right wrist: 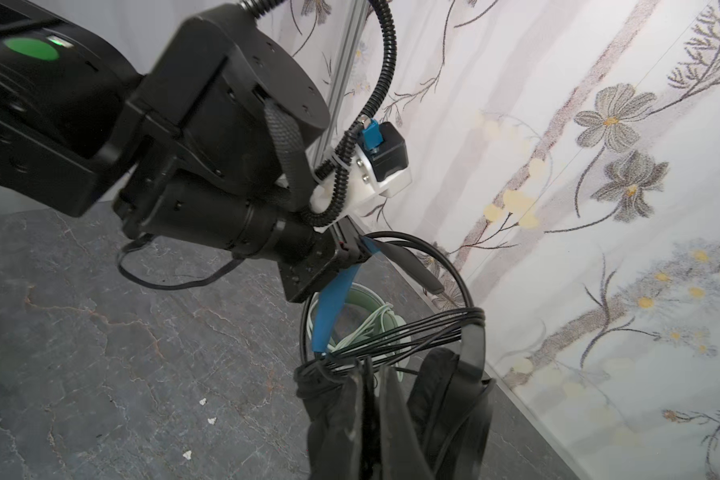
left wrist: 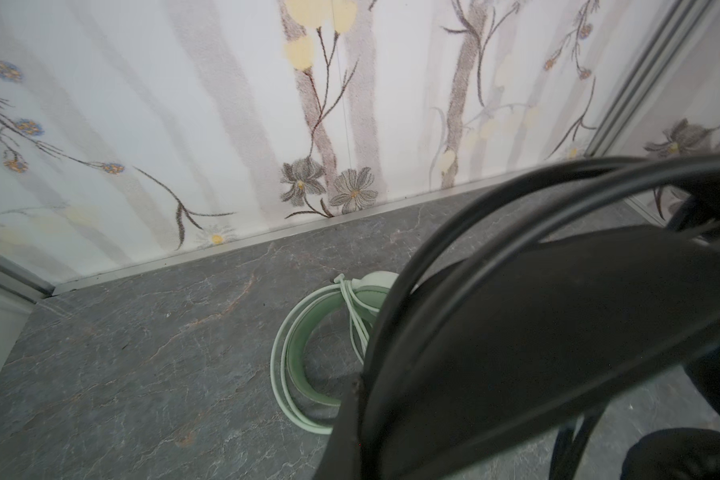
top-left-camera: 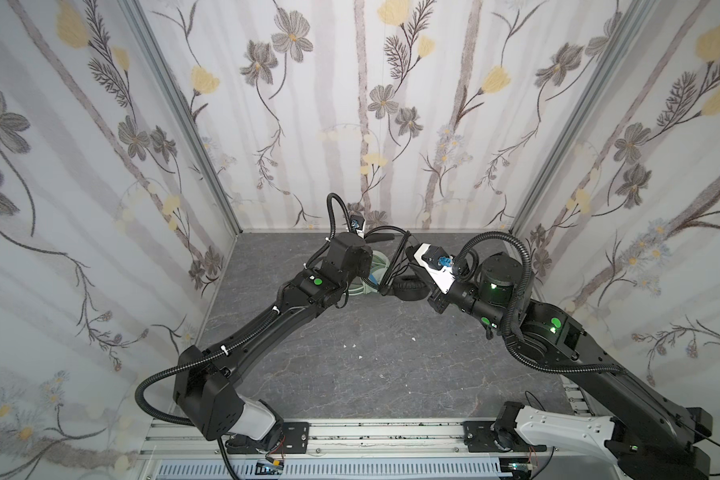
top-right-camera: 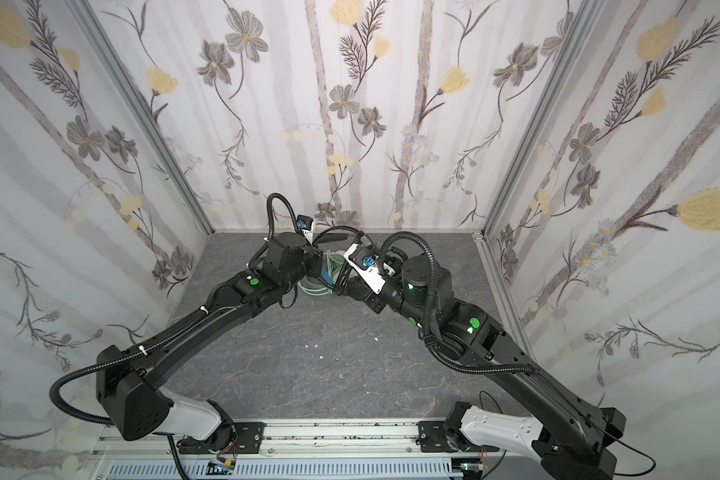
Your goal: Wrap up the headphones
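Near floral wallpaper [right wrist: 578, 257], padded black headphones [right wrist: 445, 399] (cable [right wrist: 433, 325] looped)

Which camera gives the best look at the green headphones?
Left wrist: the green headphones lie mostly clear, pale cable looped along the band. Right wrist shows them partly behind the black headphones; both top views show only slivers between the arms.

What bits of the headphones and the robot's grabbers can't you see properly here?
Mint-green headphones: earcups mostly covered by the black headphones' band in the left wrist view, by the left arm in both top views.
Black cable: plug seen in no view.
Right gripper: blurred at the right wrist view's edge; what it pinches is unclear.
Left gripper: mostly behind that arm in both top views.
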Motion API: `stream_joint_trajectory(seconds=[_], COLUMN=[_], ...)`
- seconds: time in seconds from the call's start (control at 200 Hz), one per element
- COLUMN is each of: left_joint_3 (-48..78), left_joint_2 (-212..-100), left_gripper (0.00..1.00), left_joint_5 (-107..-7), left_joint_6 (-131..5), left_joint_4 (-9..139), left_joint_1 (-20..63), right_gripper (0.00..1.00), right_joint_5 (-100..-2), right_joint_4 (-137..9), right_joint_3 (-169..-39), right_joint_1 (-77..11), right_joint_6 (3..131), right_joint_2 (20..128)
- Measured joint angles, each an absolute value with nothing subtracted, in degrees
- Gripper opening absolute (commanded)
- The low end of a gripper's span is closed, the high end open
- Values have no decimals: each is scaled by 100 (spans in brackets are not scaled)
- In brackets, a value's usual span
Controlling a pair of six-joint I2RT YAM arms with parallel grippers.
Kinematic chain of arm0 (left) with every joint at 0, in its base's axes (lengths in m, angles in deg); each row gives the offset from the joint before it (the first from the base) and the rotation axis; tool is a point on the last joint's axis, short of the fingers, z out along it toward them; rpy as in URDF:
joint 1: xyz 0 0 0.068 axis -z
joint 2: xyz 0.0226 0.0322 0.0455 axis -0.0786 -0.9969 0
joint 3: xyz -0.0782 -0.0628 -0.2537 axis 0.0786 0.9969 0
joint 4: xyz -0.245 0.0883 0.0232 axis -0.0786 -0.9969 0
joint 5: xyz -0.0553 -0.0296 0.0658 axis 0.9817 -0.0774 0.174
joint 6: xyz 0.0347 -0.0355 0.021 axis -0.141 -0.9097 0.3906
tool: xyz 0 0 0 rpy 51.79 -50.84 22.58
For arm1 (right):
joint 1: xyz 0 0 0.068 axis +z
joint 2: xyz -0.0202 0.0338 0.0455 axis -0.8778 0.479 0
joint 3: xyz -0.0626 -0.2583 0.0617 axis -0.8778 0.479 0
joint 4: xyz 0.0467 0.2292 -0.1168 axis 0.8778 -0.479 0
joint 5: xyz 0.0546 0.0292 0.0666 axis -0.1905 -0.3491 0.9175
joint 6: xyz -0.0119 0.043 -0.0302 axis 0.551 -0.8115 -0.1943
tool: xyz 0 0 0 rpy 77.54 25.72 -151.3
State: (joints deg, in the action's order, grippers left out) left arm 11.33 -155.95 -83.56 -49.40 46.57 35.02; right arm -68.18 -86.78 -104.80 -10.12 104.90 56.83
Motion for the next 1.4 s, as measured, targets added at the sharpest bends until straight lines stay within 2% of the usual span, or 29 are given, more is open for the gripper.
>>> stream_joint_trajectory(seconds=[0.395, 0.694, 1.234, 1.404], left_joint_3=[1389, 1467, 1493, 1493], left_joint_2=[-14710, -14491, -14522, -14570], left_gripper=[0, 0, 0, 0], left_joint_5=[-7405, -6876, -6780, -6725], left_joint_6=[-4142, -4088, -4245, -4267], left_joint_4=[3599, 3276, 3201, 3201], left_joint_1=[3526, 3526, 3515, 3515], right_gripper=[0, 0, 0, 6], right_joint_5=[-6786, -6167, -5599, -5487], right_joint_4=[-9028, -8934, -8429, -8420], right_joint_3=[-10423, -9897, -9529, -9479], right_joint_1=[-1293, -1840, -2454, -2544], right_joint_6=[11102, 11170, 10342, 9968], right_joint_2=[5805, 5692, 5897, 5960])
